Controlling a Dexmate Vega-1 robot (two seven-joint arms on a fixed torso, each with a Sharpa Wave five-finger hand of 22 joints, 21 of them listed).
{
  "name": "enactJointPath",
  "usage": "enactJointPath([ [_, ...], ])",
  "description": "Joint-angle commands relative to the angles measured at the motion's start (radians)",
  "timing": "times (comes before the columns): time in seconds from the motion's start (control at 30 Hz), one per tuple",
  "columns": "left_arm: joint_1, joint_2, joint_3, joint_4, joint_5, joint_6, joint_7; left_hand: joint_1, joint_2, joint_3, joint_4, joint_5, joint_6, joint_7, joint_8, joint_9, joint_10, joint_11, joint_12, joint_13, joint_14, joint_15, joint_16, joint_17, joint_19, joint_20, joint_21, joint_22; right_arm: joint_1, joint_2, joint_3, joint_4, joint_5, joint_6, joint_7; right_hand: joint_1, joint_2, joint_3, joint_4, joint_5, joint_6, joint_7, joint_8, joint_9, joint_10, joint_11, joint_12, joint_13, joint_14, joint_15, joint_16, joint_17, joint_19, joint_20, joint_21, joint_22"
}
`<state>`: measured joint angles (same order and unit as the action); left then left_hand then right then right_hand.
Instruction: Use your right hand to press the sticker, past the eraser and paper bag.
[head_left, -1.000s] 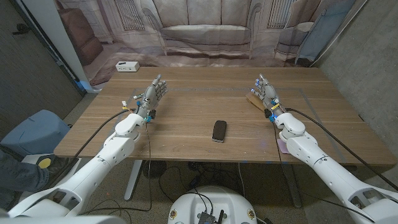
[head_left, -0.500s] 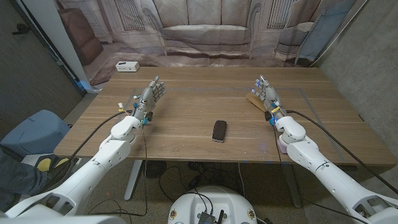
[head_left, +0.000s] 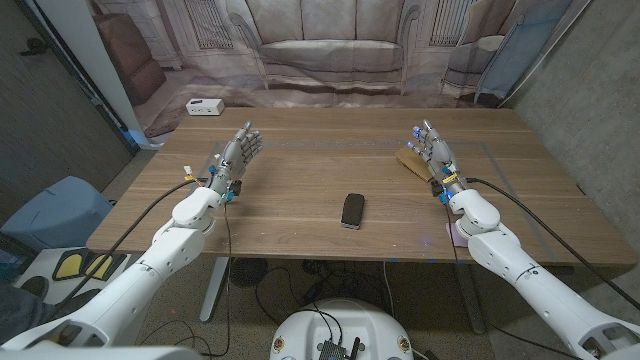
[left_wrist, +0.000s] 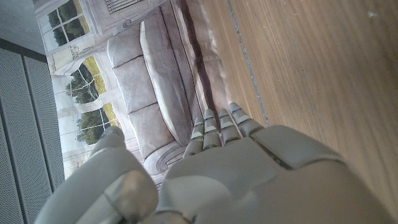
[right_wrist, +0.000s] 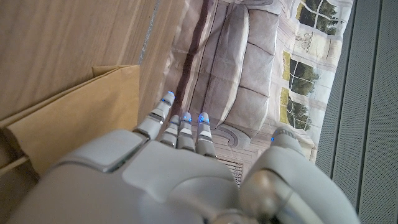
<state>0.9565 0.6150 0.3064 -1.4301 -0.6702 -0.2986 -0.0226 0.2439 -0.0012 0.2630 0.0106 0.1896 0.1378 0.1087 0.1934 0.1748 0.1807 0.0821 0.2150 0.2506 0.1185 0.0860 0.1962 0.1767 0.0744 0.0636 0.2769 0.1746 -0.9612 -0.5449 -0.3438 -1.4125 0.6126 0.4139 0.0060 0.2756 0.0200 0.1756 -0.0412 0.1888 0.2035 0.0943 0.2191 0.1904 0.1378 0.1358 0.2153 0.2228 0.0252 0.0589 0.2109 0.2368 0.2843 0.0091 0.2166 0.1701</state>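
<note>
Pressing not begun — we see right hand (head_left: 432, 152) empty, fingers extended, beside the paper bag (head_left: 409, 160); sticker (head_left: 455, 233) lies by its forearm, untouched; eraser (head_left: 352, 210) mid-table; left hand (head_left: 236, 155) empty too.

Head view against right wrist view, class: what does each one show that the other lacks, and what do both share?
Head view alone: the dark eraser mid-table, the left hand, a white box at the far left corner, and a pale patch, maybe the sticker, by the right forearm. Right wrist view alone: windows printed on the backdrop. Shared: the right hand, the brown paper bag, the sofa backdrop.
</note>
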Motion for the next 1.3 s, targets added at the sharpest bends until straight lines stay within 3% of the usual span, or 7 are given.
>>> enactJointPath([
  [0.03, 0.006, 0.001, 0.003, -0.015, 0.023, -0.013, 0.01, 0.004, 0.005, 0.003, -0.006, 0.004, 0.009, 0.0, 0.002, 0.003, 0.018, 0.0, 0.008, -0.002, 0.021, -0.002, 0.008, 0.003, 0.025, 0.003, 0.0, 0.002, -0.018, -0.017, 0.011, 0.031, 0.021, 0.078, 0.095, -0.008, -0.002, 0.0, -0.004, 0.001, -0.004, -0.002, 0.001, 0.003, 0.012, 0.006, 0.007, -0.002, 0.003, 0.002, 0.005, -0.001, 0.004, 0.002, -0.003, 0.002],
  [0.1, 0.002, 0.0, 0.004, -0.008, 0.022, -0.019, 0.0, 0.005, 0.005, 0.002, -0.007, 0.004, 0.009, 0.0, 0.001, 0.003, 0.023, -0.003, 0.009, -0.004, 0.023, -0.002, 0.008, 0.003, 0.03, 0.004, 0.001, 0.002, -0.028, -0.017, 0.014, 0.027, 0.02, 0.091, 0.096, -0.009, 0.0, 0.0, -0.005, 0.001, -0.017, -0.016, -0.006, 0.003, 0.016, 0.006, 0.007, -0.003, 0.007, 0.0, 0.006, -0.002, 0.006, 0.001, -0.004, 0.002],
  [0.3, 0.031, 0.006, -0.003, -0.033, 0.024, -0.028, 0.014, 0.005, 0.004, 0.002, -0.009, 0.004, 0.011, 0.0, 0.001, 0.003, 0.026, -0.005, 0.01, -0.007, 0.027, -0.002, 0.007, 0.003, 0.032, 0.005, -0.002, 0.002, -0.083, -0.039, 0.031, -0.05, -0.006, 0.089, 0.037, -0.007, 0.003, 0.0, -0.009, 0.002, -0.029, -0.016, -0.013, 0.003, 0.032, -0.001, 0.011, -0.007, 0.031, -0.004, 0.013, -0.006, 0.026, 0.0, -0.001, 0.002],
  [0.4, 0.04, 0.022, -0.007, -0.051, 0.046, -0.026, 0.033, 0.005, 0.004, 0.001, -0.01, 0.003, 0.019, 0.012, 0.003, 0.003, 0.032, -0.002, 0.011, -0.01, 0.039, -0.005, 0.01, 0.003, 0.037, 0.005, -0.004, 0.002, -0.108, -0.058, 0.041, -0.087, -0.02, 0.082, 0.015, -0.009, 0.002, -0.002, -0.01, 0.002, -0.027, -0.014, -0.013, 0.002, 0.04, 0.001, 0.012, -0.008, 0.04, -0.002, 0.015, -0.007, 0.04, -0.001, 0.003, 0.002],
  [0.7, 0.016, 0.013, -0.004, -0.01, 0.047, -0.049, 0.007, 0.005, 0.004, 0.0, -0.013, 0.003, 0.033, 0.02, 0.005, 0.003, 0.045, -0.003, 0.014, -0.016, 0.047, 0.001, 0.008, 0.003, 0.047, 0.003, -0.006, 0.002, -0.173, -0.095, 0.07, -0.156, -0.037, 0.072, -0.028, -0.011, 0.003, -0.003, -0.01, 0.002, -0.02, -0.003, -0.011, 0.002, 0.047, 0.001, 0.013, -0.01, 0.047, 0.002, 0.016, -0.008, 0.046, -0.001, 0.001, 0.001],
  [1.3, 0.0, -0.004, 0.009, -0.002, 0.052, -0.051, 0.006, 0.005, 0.004, -0.002, -0.017, 0.002, 0.038, 0.019, 0.003, 0.003, 0.048, -0.001, 0.012, -0.023, 0.047, -0.001, 0.003, 0.003, 0.044, -0.001, -0.016, 0.002, -0.307, -0.137, 0.152, -0.239, -0.021, 0.103, -0.058, -0.015, 0.003, -0.006, -0.012, 0.002, -0.009, 0.004, -0.01, 0.002, 0.054, 0.003, 0.012, -0.012, 0.051, 0.003, 0.015, -0.011, 0.047, 0.003, -0.003, 0.002],
])
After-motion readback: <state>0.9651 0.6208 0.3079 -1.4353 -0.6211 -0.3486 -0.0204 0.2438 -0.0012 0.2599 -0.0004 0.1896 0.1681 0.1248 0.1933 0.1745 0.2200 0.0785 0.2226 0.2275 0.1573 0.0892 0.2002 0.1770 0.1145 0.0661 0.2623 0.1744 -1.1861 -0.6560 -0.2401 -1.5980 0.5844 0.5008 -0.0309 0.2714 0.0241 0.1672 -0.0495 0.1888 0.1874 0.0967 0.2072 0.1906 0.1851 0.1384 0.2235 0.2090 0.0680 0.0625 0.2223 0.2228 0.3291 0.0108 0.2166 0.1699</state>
